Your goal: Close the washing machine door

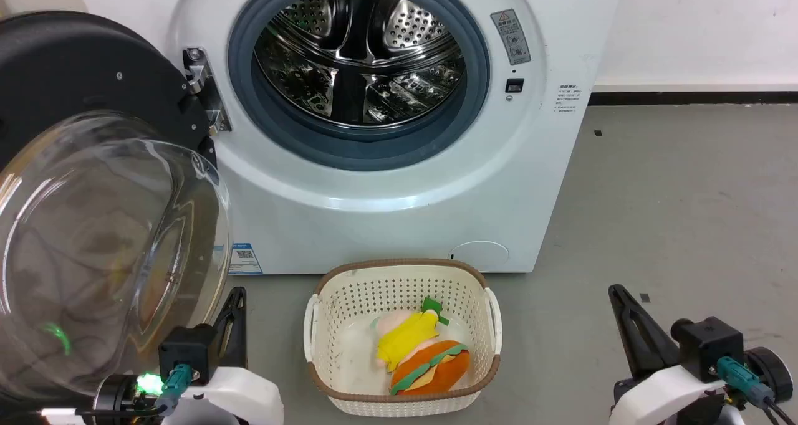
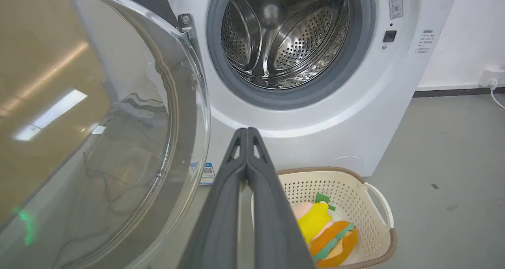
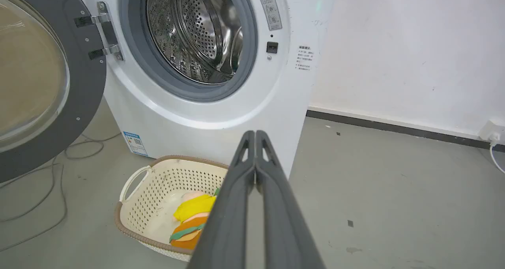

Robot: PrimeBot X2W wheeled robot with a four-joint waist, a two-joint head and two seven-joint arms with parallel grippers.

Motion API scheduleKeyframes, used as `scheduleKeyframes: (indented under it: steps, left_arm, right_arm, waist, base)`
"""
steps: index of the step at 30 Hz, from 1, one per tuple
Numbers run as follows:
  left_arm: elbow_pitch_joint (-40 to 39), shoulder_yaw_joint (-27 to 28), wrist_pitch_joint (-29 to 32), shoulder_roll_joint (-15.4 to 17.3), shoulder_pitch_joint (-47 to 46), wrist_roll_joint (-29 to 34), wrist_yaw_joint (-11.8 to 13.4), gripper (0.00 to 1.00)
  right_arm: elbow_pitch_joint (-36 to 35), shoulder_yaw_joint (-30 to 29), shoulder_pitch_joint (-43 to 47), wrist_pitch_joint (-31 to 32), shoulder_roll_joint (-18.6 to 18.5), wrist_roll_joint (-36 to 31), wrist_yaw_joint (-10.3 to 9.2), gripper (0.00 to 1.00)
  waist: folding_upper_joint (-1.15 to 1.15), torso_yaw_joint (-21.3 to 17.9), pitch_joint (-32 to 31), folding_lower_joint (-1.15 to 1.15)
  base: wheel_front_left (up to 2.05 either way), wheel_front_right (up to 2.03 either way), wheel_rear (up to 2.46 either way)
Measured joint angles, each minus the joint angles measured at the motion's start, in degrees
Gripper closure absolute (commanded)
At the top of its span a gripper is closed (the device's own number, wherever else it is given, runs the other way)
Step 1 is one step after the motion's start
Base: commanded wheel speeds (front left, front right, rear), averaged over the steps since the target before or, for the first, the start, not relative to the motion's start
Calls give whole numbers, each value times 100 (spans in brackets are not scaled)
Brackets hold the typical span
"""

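The door [image 1: 93, 70] stands swung wide open on the left of the machine [image 1: 386, 225]. It hangs from a metal hinge [image 1: 202, 88] at the left edge of the opening, and its clear glass bowl [image 1: 112, 244] bulges toward the near side. The drum [image 1: 361, 57] and its grey rubber ring [image 1: 374, 148] are fully exposed.

The left hand [image 1: 235, 297] is low and near, just right of the bowl's lower edge. In the left wrist view its two dark fingers are pressed together at the tips, holding nothing, with a gap between them and the glass. The right hand [image 1: 620, 297] is well off to the right over the floor [image 1: 686, 213]. Its fingers likewise meet at the tips in the right wrist view, empty and touching nothing.

A blue-and-white label [image 1: 244, 258] with a QR code sits low on the machine's front left. A grey warning sticker [image 1: 510, 37] with a triangle sign is right of the opening, above a small dark latch slot [image 1: 514, 85]. Further right are lines of small print [image 1: 567, 98]. None of the writing can be read.

A cream basket [image 1: 312, 325] stands on the floor in front of the machine, between the hands, with a yellow, orange and green plush toy [image 1: 424, 356] inside.
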Motion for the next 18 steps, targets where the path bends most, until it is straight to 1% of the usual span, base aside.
scheduleKeyframes:
  steps: [16, 17, 18]
  left_arm:
    - [0, 3, 0, -1, 0, 0, 0, 100]
    - [0, 0, 0, -1, 0, 0, 0, 0]
    - [1, 1, 0, -1, 1, -1, 1, 0]
  right_arm:
    - [1, 2, 0, 3, 1, 0, 0, 100]
    - [1, 0, 0, 3, 1, 0, 0, 0]
    - [0, 0, 1, 3, 0, 2, 0, 0]
  waist:
    - [0, 0, 0, 0]
    - [0, 0, 0, 0]
    - [0, 0, 0, 0]
  base:
    - [0, 0, 0]
    - [0, 0, 0]
    - [0, 0, 0]
